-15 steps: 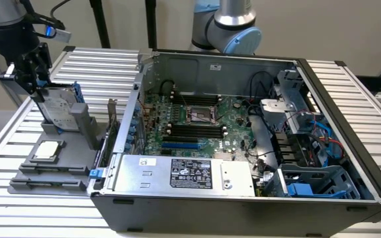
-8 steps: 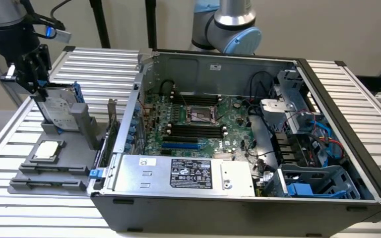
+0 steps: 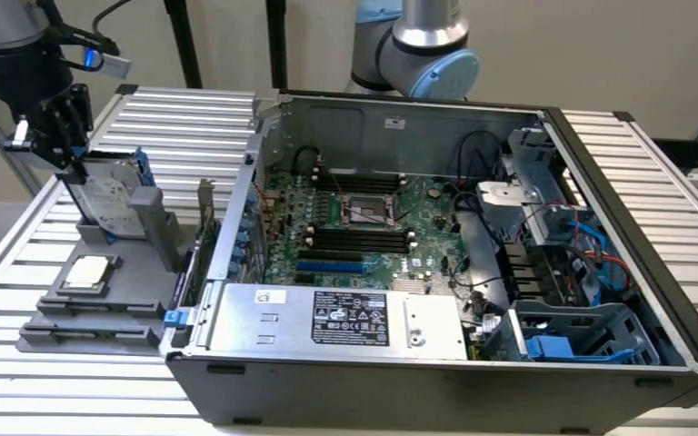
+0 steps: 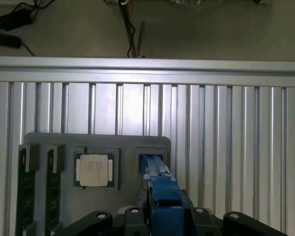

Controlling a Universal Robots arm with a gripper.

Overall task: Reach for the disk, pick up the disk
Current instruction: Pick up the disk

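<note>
One step of the two looks finished, the reach. My fingers [image 3: 70, 153] [image 4: 132, 221] hang right at the upper edge of the disk [image 3: 113, 195] [image 4: 160, 189], which stands on its edge in the upright slot of the grey holder [image 3: 131, 283] on the slatted worktop [image 3: 10, 263], at the exterior view's left and just beside the open computer case [image 3: 446, 400]. In the wrist view the disk's blue rail runs up between the dark halves of my tool, close on both sides. Whether they already pinch the rail or only flank it, I cannot tell. The disk is not yet lifted, since its lower part sits down in the slot. So the pick-up itself, as I judge it, is what is left. The small square chip [image 3: 88, 272] [image 4: 94, 169] lies flat in its own recess of the holder, apart from me and untouched.
</note>
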